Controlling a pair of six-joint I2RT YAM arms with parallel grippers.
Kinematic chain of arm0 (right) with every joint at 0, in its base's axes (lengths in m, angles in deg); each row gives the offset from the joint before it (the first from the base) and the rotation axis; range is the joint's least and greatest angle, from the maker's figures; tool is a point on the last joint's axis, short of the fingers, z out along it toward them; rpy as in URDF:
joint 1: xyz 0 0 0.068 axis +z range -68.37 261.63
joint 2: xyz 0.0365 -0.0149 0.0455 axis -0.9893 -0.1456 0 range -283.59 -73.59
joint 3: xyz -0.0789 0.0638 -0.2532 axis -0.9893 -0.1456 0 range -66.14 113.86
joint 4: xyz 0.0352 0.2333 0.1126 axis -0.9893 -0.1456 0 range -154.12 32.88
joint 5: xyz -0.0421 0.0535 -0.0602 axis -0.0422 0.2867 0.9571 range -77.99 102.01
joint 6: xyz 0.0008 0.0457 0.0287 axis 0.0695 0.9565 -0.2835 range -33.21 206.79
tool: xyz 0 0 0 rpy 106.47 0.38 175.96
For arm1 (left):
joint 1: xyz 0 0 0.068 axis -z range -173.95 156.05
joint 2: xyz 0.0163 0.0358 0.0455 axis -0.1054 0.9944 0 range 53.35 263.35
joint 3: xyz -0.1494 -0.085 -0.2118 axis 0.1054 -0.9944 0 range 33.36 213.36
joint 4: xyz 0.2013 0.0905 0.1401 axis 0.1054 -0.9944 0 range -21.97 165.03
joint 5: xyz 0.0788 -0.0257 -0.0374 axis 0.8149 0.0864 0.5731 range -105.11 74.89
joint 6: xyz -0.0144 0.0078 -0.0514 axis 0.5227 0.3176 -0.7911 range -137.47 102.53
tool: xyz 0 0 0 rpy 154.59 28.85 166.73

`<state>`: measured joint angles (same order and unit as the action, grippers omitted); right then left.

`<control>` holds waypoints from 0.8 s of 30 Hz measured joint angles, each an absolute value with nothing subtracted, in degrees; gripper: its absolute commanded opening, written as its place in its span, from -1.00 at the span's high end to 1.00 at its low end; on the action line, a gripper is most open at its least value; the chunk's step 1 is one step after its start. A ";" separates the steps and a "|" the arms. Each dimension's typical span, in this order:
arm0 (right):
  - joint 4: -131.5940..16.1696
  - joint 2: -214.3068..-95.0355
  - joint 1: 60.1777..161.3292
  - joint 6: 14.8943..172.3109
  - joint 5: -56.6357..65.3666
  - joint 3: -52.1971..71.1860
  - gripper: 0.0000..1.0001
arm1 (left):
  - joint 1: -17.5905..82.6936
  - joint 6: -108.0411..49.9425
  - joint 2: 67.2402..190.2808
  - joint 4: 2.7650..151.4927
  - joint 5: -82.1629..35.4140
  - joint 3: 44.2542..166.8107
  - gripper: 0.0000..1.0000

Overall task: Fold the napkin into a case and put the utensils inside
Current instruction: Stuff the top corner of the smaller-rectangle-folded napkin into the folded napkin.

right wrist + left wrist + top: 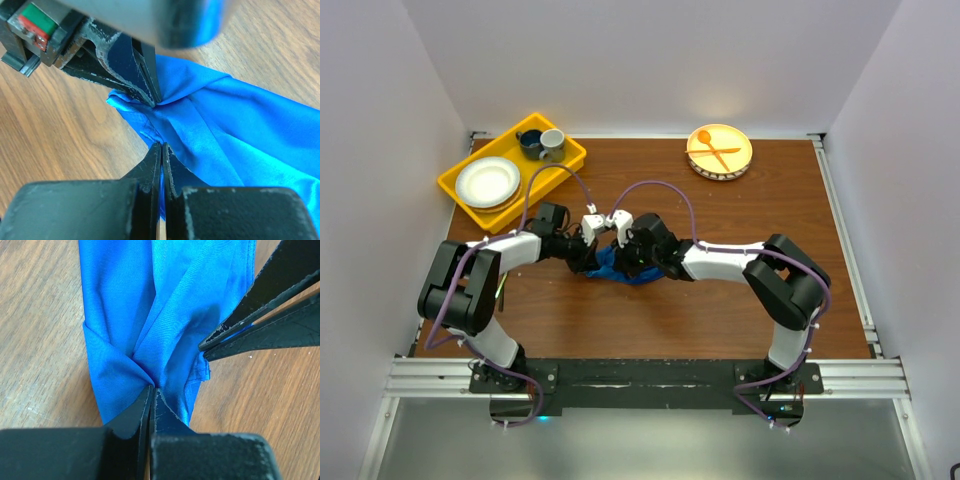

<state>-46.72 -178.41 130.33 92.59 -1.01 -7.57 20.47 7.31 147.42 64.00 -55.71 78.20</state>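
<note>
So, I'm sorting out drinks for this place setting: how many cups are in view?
2. Both stand side by side at the far corner of the yellow tray: a dark blue mug on the left and a grey cup to its right. No others show.

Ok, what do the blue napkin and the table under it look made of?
The napkin: thin woven cloth with a satin sheen, maybe polyester, judging by fine weave lines and bright highlights on soft folds. The table: wood or wood-grain laminate, brown with streaked grain, fairly matte; I cannot tell which.
</note>
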 measured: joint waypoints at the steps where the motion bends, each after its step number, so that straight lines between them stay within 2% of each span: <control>1: -46.72 -178.41 130.31 92.85 -1.12 -7.57 1.00 | 20.38 7.31 147.42 64.11 -55.84 78.12 1.00; 24: -52.23 -181.09 128.19 99.87 -9.60 -4.43 1.00 | 18.28 10.21 146.13 64.22 -56.70 76.59 1.00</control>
